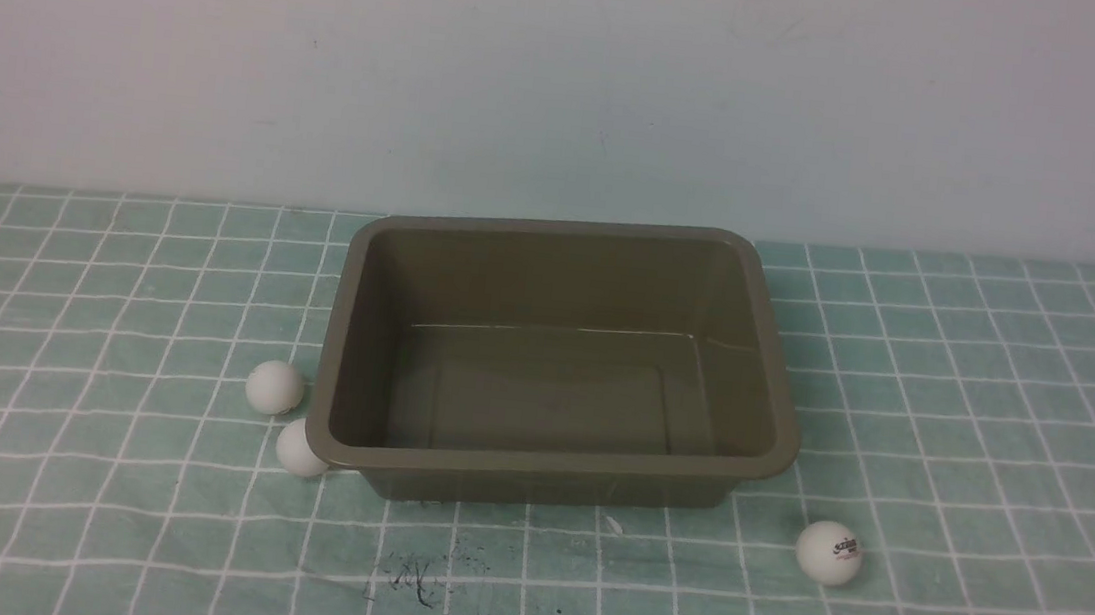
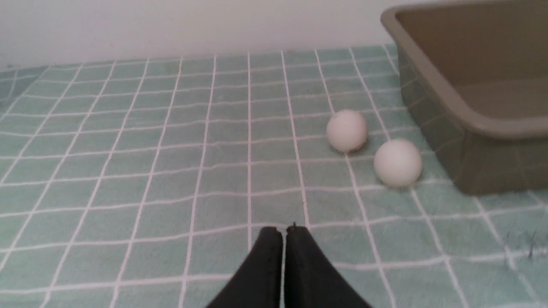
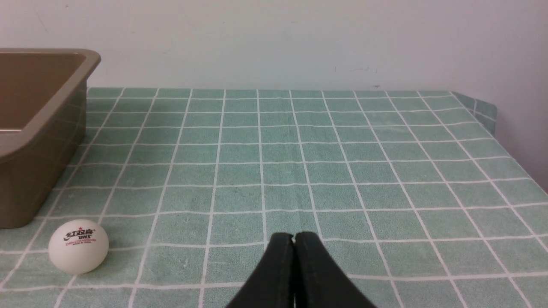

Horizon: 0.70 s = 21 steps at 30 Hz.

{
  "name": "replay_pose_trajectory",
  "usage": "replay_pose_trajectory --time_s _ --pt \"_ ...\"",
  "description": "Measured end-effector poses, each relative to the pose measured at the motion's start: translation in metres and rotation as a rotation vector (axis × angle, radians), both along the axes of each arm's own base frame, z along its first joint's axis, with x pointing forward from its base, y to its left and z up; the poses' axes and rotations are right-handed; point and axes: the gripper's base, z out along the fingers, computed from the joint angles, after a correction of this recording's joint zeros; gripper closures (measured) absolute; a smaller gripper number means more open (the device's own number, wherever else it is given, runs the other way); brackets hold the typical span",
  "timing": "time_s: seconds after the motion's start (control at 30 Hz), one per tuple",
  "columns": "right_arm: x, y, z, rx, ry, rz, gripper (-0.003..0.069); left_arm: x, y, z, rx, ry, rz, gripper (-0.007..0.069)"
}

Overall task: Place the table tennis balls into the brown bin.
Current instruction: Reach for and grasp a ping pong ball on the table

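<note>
Left wrist: left gripper [image 2: 283, 231], black jaws pressed together, empty. Ahead, bin-ward, two small matte white plastic balls: near ball [image 2: 398, 162] just beside the olive-brown rectangular plastic bin [image 2: 449, 145], far ball [image 2: 346, 130] next to it.
Right wrist: right gripper [image 3: 293, 237] likewise closed, empty; logo-printed white ball [image 3: 78, 247] lies toward the bin's corner.
Front: bin empty; near ball sits partly under its flared rim, which the wrist misses. Left arm nearer the pair, right nearer the logo ball.
</note>
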Motion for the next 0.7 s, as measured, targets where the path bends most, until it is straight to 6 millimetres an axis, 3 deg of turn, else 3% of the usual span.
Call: replay_pose_trajectory --time_s 0.03,0.13,0.27,0.47,0.7 --pt "0.000 0.000 0.000 0.000 0.000 0.000 0.0668 0.000 0.000 0.001 -0.012 -0.007 0.001 0.0629" --pt "0.000 0.000 0.000 0.000 0.000 0.000 0.0668 0.002 0.000 0.016 -0.270 -0.167 0.030 0.0629" --pt "0.001 0.001 0.002 0.045 -0.043 0.004 0.0668 0.001 0.004 0.031 -0.424 -0.326 0.059 0.0629" --pt "0.002 0.003 0.027 0.563 -0.341 0.001 0.0668 -0.004 0.012 0.051 -0.468 -0.569 0.097 0.0629" --pt "0.001 0.001 0.032 0.632 -0.408 -0.001 0.0668 -0.011 0.017 0.063 -0.488 -0.738 0.118 0.0629"
